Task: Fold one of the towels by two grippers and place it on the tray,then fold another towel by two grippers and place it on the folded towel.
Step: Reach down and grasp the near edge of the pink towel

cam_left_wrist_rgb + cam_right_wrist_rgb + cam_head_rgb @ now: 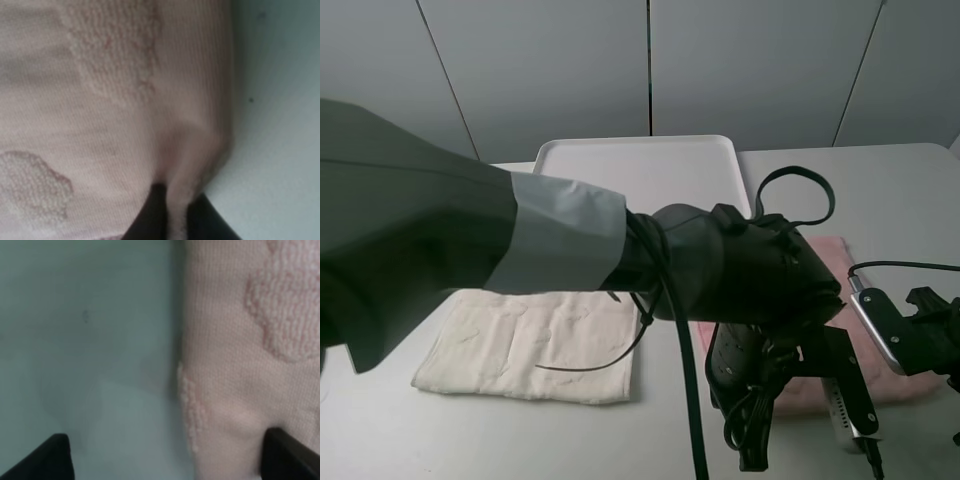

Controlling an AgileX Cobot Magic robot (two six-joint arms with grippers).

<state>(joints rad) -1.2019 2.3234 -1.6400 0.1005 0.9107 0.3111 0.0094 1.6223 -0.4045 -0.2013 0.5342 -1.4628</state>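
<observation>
- Nearest the lens in the high view is the left arm (440,240) in its grey sleeve. It reaches across the middle to the pink towel (832,252).
- That towel lies on the table (900,190) at the right, mostly hidden under the two arms.
- Well apart on the left lies the cream towel (520,345). The tray (640,165) at the back shows no cloth on it.
- In the left wrist view, the left gripper (177,217) has its fingers (150,220) drawn narrow on the pink towel's edge. A ridge of cloth puckers up between them, just beside bare table.
- In the right wrist view, the right gripper (167,460) has its fingers (290,455) spread wide and grips nothing. One finger hangs over bare table and the other over the pink cloth, with the towel's edge between them. I cannot tell whether either one touches.
- The step in hand looks like taking hold of the pink towel for its first fold, with one side pinched and the other not yet.
- The next move calls for the right fingers to close on that edge. Both grippers would then lift evenly and carry the edge over to the opposite side, since an uneven lift would likely skew the fold.
</observation>
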